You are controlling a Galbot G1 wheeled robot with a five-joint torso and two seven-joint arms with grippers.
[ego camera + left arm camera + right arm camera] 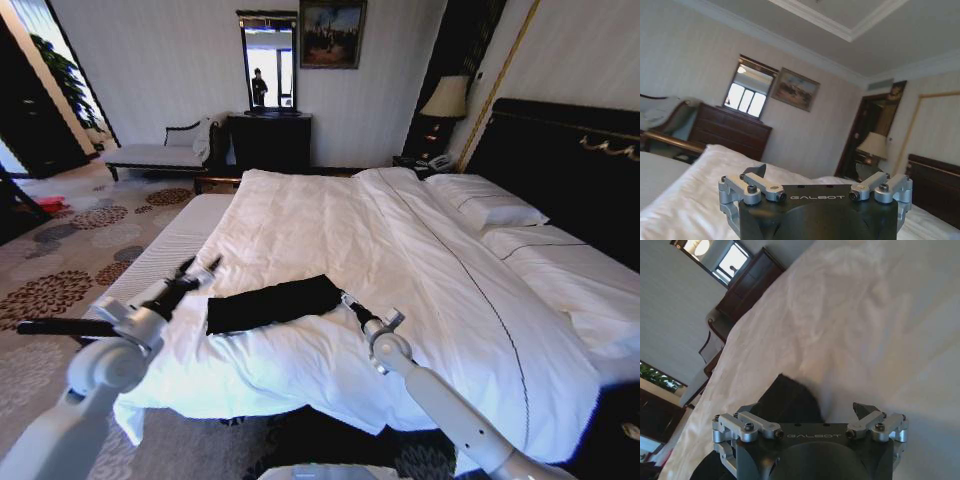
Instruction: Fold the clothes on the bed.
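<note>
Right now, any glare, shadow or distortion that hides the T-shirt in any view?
Head view: wide-angle bending at the edges, sunlight blows out the white duvet, and the black T-shirt reads as a flat dark strip with no lettering visible. Right wrist view: the shirt sits in shadow behind the right gripper. Left wrist view: bright mirror glare.

Your left arm reaches forward from low on the left, elbow bent, forearm angling up and inward. Your left gripper (198, 268) sits at its end with fingers spread apart; in the left wrist view the left gripper (817, 187) shows its linkages splayed wide, one dark fingertip (758, 171) visible.

Your right arm runs from lower right up toward centre, wrist joint pale and rounded. Your right gripper (347, 301) points forward and left. In the right wrist view the right gripper (810, 412) stands parted, one fingertip (862, 411) in sight.
</note>
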